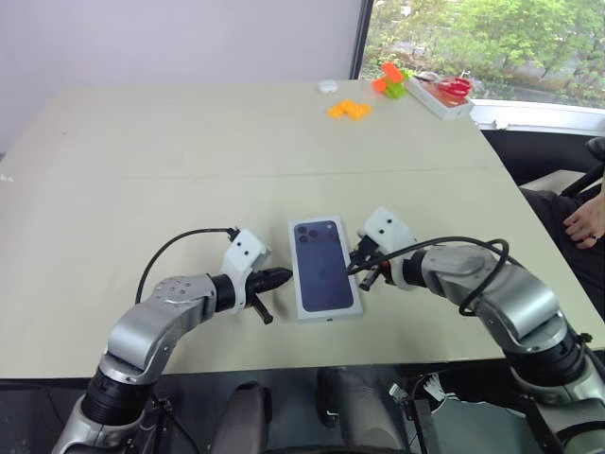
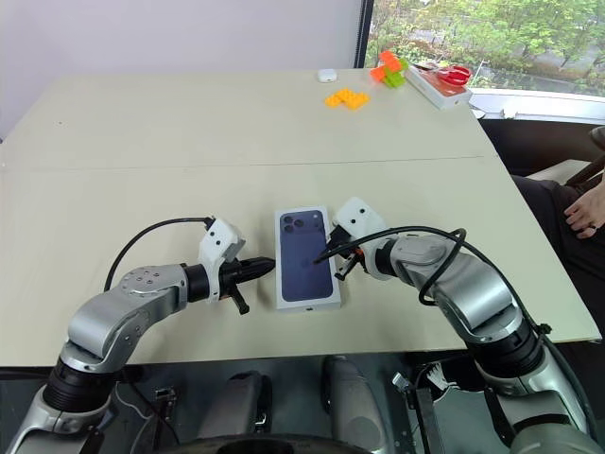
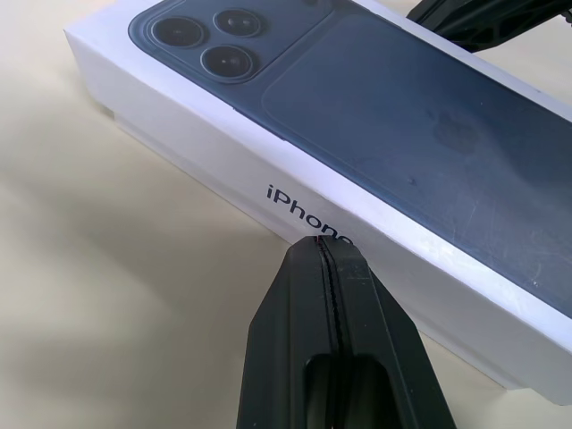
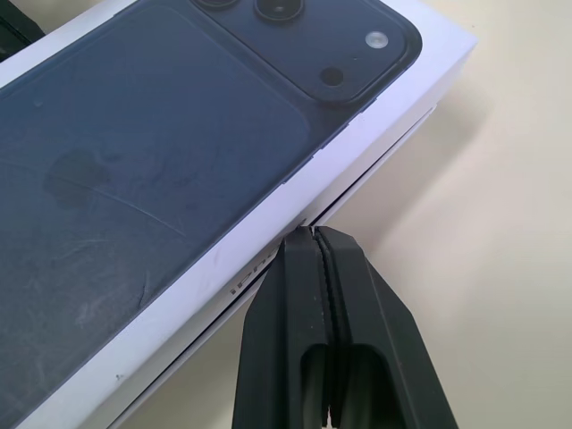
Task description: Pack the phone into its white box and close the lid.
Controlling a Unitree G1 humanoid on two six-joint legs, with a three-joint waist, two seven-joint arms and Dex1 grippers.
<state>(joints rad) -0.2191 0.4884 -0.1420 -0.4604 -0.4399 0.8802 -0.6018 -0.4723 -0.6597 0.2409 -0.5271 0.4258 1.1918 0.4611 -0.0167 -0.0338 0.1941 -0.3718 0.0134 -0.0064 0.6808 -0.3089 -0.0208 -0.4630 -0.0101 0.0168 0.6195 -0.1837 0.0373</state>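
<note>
The lid [image 1: 324, 265], white with a dark phone back printed on top, sits over the white box on the table between my two arms. A thin strip of the white box [image 4: 375, 170] shows under the lid's right wall. The phone is hidden. My left gripper [image 1: 284, 277] is shut, and its tip [image 3: 323, 246] rests against the lid's left side wall by the printed lettering. My right gripper [image 1: 354, 257] is also shut, with its tip [image 4: 313, 234] against the lower edge of the lid's right wall. Neither gripper holds anything.
At the far right of the table lie orange bricks [image 1: 349, 110], an orange and green pile [image 1: 390, 80], a white tray with a red item [image 1: 444, 93] and a small white object [image 1: 328, 86]. A person's hand [image 1: 588, 219] shows past the right edge.
</note>
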